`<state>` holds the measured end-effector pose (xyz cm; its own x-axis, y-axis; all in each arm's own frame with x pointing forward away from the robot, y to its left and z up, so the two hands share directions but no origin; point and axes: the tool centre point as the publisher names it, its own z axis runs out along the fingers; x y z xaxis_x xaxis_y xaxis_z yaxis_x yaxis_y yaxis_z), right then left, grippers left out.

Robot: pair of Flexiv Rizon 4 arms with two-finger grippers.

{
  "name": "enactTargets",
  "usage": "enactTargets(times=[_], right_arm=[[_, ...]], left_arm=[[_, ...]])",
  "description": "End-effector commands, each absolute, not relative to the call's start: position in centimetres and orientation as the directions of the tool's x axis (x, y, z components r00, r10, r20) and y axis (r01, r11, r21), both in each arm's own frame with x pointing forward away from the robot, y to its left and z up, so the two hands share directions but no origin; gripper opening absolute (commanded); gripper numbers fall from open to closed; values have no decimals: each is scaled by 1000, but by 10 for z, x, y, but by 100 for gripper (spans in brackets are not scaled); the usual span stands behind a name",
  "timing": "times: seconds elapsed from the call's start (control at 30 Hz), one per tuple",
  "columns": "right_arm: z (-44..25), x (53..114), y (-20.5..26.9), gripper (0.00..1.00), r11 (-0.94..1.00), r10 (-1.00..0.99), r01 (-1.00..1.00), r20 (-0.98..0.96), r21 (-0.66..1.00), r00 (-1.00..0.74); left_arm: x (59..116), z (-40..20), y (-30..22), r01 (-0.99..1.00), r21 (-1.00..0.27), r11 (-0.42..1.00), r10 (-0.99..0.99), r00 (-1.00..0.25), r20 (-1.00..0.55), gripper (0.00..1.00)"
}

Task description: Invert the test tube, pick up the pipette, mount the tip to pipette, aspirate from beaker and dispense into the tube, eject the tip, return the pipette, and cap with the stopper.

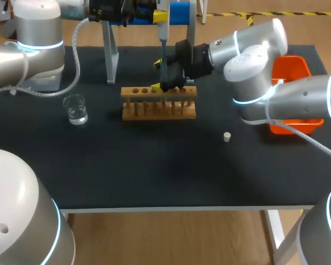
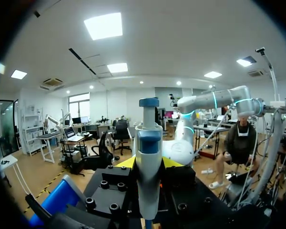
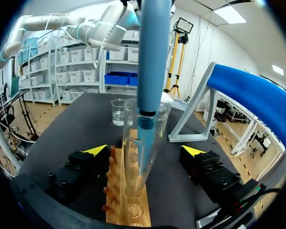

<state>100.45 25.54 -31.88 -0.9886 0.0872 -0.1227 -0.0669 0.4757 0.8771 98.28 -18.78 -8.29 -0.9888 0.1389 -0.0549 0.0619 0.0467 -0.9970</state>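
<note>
Head view: black table (image 1: pixel 154 171) holds our wooden rack (image 1: pixel 159 106), beaker (image 1: pixel 76 109), stopper (image 1: pixel 227 137) | left gripper (image 2: pixel 148 163) clamps blue-white pipette (image 2: pixel 148 140), tip (image 3: pixel 144 131) seemingly inside clear test tube (image 3: pixel 132 143) upright in rack | right gripper (image 3: pixel 144 151) fingers spread wide of it.

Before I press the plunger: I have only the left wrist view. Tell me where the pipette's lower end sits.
Observer: In the right wrist view the pipette reaches down through the mouth of the test tube, which stands upright in the wooden rack.
Operator: Now report the right gripper.
Observer: The right gripper is open. It straddles the test tube at the rack, with a gap on each side, so it is not holding it.
</note>
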Motion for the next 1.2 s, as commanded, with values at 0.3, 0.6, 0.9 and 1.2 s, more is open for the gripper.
enactTargets(times=[0.3, 0.6, 0.9, 1.2], right_arm=[[-319, 1005, 257, 100, 480, 88, -66, -123, 875, -988], [-319, 1005, 257, 100, 480, 88, -66, -123, 875, -988], [-319, 1005, 257, 100, 480, 88, -66, -123, 875, -988], [-319, 1005, 257, 100, 480, 88, -66, -123, 875, -988]], left_arm=[[983, -82, -187, 61, -997, 49, 141, -989, -54, 0], [984, -77, -189, 64, -996, 57, 142, -988, -55, 0], [982, -71, -191, 63, -996, 69, 135, -989, -53, 0], [981, -64, -192, 73, -994, 80, 131, -990, -62, 0]])
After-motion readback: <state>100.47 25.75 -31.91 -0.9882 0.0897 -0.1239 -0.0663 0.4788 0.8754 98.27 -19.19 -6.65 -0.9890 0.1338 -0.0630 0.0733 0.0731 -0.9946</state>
